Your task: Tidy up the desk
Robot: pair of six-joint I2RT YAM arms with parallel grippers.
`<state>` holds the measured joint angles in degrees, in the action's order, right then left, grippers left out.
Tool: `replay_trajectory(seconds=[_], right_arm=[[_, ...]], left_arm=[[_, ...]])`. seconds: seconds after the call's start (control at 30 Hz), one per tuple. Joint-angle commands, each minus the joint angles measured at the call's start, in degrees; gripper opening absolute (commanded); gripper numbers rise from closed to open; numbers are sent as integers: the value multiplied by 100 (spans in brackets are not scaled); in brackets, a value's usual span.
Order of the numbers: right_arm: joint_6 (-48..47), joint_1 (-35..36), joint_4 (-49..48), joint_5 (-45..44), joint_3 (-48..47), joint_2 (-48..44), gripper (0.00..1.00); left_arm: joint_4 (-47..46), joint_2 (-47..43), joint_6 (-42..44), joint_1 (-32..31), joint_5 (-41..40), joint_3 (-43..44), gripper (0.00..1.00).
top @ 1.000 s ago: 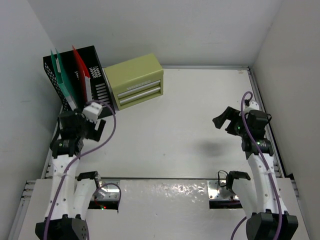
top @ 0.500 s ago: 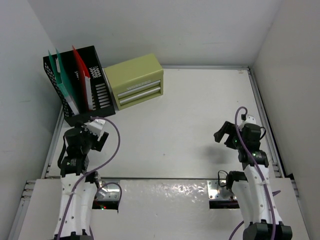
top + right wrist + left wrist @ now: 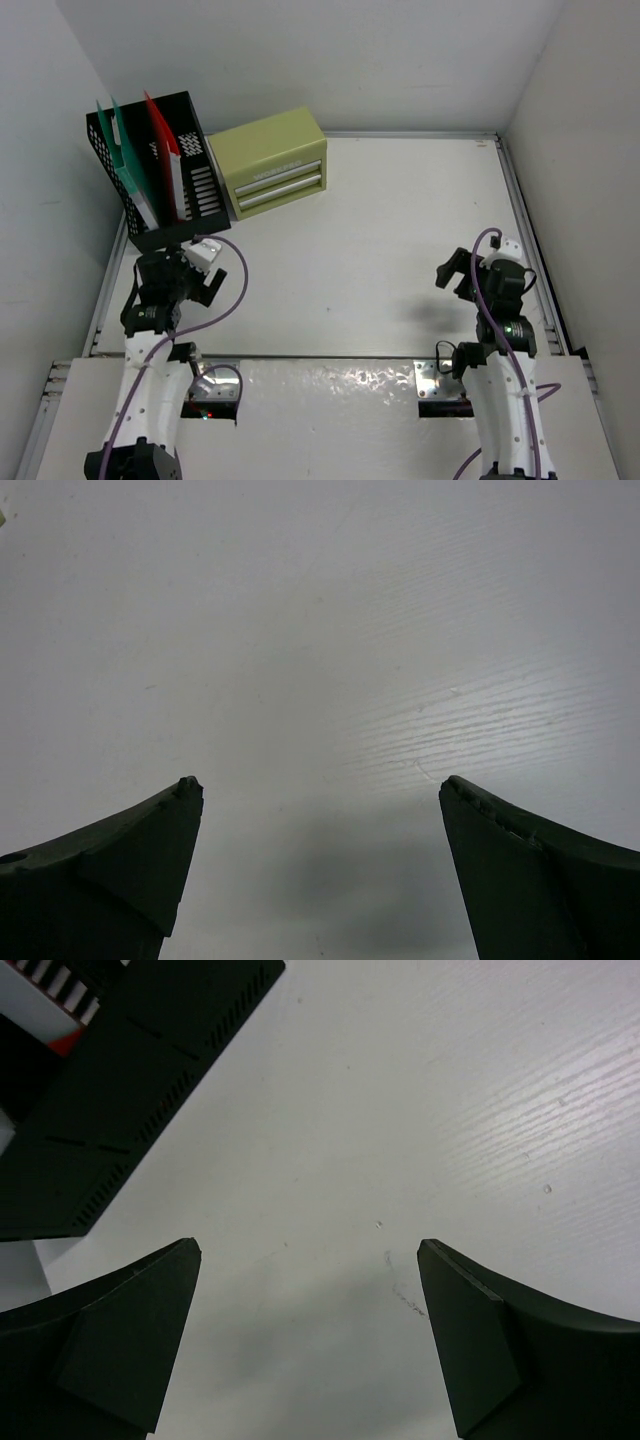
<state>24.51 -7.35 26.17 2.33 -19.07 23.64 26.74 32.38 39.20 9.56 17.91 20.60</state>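
Note:
The desk [image 3: 370, 220] is a white tabletop with thin metal edge rails, and it also fills the left wrist view [image 3: 400, 1110] and the right wrist view [image 3: 320, 610]. My left gripper [image 3: 200, 283] hovers low over the desk's near left, just in front of the black file holder [image 3: 160, 170]. Its jaws are open and empty [image 3: 308, 1248]. My right gripper [image 3: 452, 277] hovers over the near right of the desk, open and empty [image 3: 320, 782].
The black mesh file holder holds green and red folders at the back left, and its corner shows in the left wrist view [image 3: 110, 1090]. An olive-green two-drawer box [image 3: 270, 162] stands next to it. White walls enclose the desk.
Both arms have drawn back toward the near edge. The left gripper moved away from the file holder and lower. The right gripper moved nearer. Both stayed open.

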Motion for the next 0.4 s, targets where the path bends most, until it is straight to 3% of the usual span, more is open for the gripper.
replay_trajectory(seconds=[0.0, 0.37], right_arm=[[-69, 6, -112, -180, 9, -35, 99], [54, 6, -297, -251, 132, -96, 99]], left_arm=[[-301, -127, 44, 19, 143, 23, 89], [-319, -162, 9, 28, 116, 14, 89]])
